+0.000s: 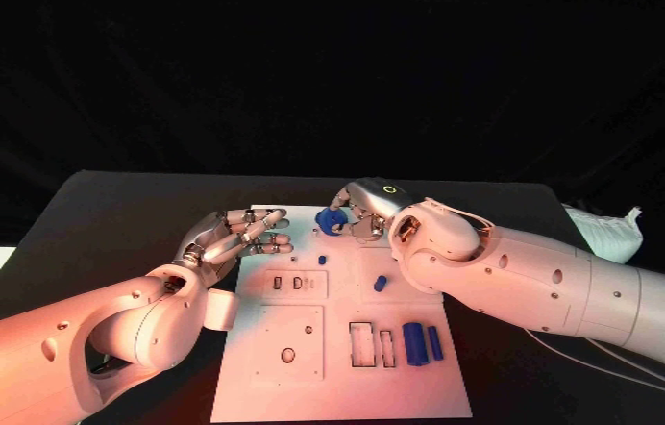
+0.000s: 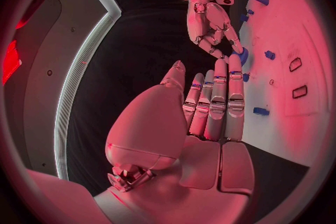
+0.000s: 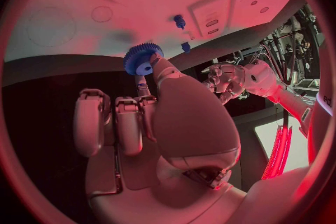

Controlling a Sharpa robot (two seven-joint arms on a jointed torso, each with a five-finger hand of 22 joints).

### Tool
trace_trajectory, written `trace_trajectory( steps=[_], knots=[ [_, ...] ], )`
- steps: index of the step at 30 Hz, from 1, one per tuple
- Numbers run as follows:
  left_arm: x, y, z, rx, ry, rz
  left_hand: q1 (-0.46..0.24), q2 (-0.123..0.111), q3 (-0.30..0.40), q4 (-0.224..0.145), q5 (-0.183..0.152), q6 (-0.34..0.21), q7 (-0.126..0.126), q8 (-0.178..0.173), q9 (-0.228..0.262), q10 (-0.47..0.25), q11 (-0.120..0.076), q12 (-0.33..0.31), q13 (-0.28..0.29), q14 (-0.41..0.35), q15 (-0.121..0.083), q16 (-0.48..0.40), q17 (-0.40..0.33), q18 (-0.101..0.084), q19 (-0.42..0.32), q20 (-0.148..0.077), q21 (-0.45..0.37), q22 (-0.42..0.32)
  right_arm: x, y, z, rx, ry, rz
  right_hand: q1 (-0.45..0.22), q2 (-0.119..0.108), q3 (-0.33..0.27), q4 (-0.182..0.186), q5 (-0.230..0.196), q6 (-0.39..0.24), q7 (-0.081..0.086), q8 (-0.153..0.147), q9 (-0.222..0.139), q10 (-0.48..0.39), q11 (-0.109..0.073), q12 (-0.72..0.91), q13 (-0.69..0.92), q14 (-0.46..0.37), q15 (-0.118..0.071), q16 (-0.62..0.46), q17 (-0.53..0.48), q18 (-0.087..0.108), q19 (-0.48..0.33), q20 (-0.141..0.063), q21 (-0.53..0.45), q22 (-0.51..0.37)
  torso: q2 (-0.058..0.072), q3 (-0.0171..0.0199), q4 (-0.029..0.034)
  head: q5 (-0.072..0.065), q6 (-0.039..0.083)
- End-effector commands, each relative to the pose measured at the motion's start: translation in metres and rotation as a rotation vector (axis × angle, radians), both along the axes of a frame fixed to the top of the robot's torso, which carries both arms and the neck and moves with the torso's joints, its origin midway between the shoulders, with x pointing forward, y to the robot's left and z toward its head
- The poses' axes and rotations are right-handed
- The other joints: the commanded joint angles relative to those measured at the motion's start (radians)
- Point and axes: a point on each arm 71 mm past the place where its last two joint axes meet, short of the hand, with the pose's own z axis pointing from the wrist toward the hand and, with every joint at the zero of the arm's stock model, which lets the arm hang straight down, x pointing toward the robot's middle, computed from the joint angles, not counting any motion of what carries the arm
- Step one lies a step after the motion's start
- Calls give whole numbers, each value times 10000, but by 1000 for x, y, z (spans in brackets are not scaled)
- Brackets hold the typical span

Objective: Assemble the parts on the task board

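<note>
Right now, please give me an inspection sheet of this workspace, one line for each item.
Surface: black table, white task board in the middle.
Job's things: blue gear held; small blue parts lie on the board.
Clutter: nothing seen.
Robot hands: right robot hand pinches the gear at the board's far edge; left robot hand holds nothing, fingers apart.
Cables: thin cable under the right arm.
Surroundings: black backdrop.

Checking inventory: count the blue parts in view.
At least 8, among them: gear in the right hand; small peg near it; short piece at the task board's middle; two bars side by side nearer the robot. Arms may hide more.
</note>
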Motion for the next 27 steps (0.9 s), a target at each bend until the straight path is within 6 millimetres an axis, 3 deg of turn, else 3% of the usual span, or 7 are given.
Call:
trace_trajectory(
  steps=[1, 5, 17, 27],
  knots=[
    [-1, -3, 1, -131, -40, -207, 121, -1, -2, -68, 0, 4, 82, -35, -3, -84, -13, 5, -14, 3, 15, -60, 10, 86, 41, 50, -64, -17, 1, 8, -2, -297, -249, 15, 65, 181, 98, 39, 31, 462, -250, 117, 270, 480, -49, 15, 1711, 932, -57, 32, 1970, -112, 2, -43, 22, 11, 16, -5, 35, 19, -16],
    [0, -3, 1, -134, -41, -210, 121, -1, -2, -68, 0, 4, 82, -35, -3, -84, -13, 5, -14, 3, 15, -60, 10, 86, 41, 50, -64, -17, 1, 20, -8, -428, -71, 164, -6, 156, 129, 39, -13, 441, -237, 82, 268, 471, -39, -4, 1699, 931, -49, 30, 1965, -113, 1, -38, 25, 16, 31, -26, 84, -6, -27],
    [0, -4, 1, -139, -37, -226, 131, 3, 8, -90, 0, 4, 82, -38, -3, -87, -13, 4, -14, 6, 14, -71, 23, 86, 45, 48, -70, -19, 4, 32, -21, -810, 332, 166, -230, 63, 197, 49, -140, 347, -180, -46, 246, 414, 9, -107, 1623, 923, -12, 14, 1929, -118, 0, -11, 35, 40, 28, -16, 37, 43, -59],
    [0, -3, 1, -131, -31, -215, 131, 3, 8, -90, 0, 4, 82, -38, -3, -87, -13, 4, -14, 6, 14, -71, 23, 86, 45, 48, -70, -19, 6, 29, -22, -801, 244, -188, -646, -283, 323, 79, -312, -587, 210, -754, 13, 88, 340, -641, 1209, 907, 260, -18, 1860, -110, -56, 213, 8, -12, 25, -4, 43, 9, -69]
  ],
)
